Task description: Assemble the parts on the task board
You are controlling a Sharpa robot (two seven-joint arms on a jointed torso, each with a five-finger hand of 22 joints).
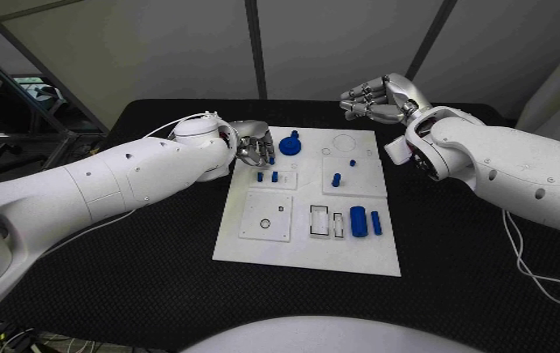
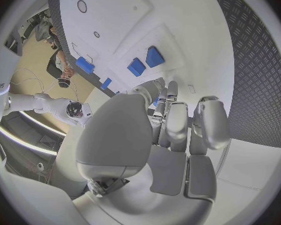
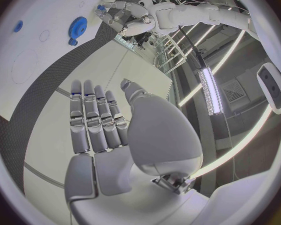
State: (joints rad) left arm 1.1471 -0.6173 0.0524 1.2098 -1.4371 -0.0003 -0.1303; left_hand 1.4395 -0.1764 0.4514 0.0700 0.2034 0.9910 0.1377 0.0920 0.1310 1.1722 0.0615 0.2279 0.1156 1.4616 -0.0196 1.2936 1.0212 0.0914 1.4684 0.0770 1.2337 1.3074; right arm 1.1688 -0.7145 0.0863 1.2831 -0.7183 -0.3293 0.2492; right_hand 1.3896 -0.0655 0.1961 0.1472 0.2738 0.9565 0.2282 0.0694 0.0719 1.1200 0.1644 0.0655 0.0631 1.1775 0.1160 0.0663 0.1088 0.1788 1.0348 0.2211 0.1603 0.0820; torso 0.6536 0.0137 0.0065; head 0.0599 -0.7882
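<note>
The white task board (image 1: 306, 248) lies in the middle of the black table. My left hand (image 1: 250, 144) hovers over its far left corner with its fingers (image 2: 178, 122) curled in, pinching a small blue peg (image 1: 271, 158) at the fingertips. Just right of that hand a blue gear (image 1: 290, 144) stands on the board. My right hand (image 1: 375, 100) is raised beyond the board's far right corner; its fingers (image 3: 93, 117) are stretched out and hold nothing. Two short blue pegs (image 1: 266, 177) stand in a small plate near the left hand. Two blue blocks (image 1: 365, 222) lie toward the near right.
More blue pegs (image 1: 336, 180) stand in the right middle plate. A square plate with a round hole (image 1: 266, 217) and slotted frames (image 1: 320, 220) sit on the board's near half. Black table (image 1: 152, 272) surrounds the board; grey panels stand behind.
</note>
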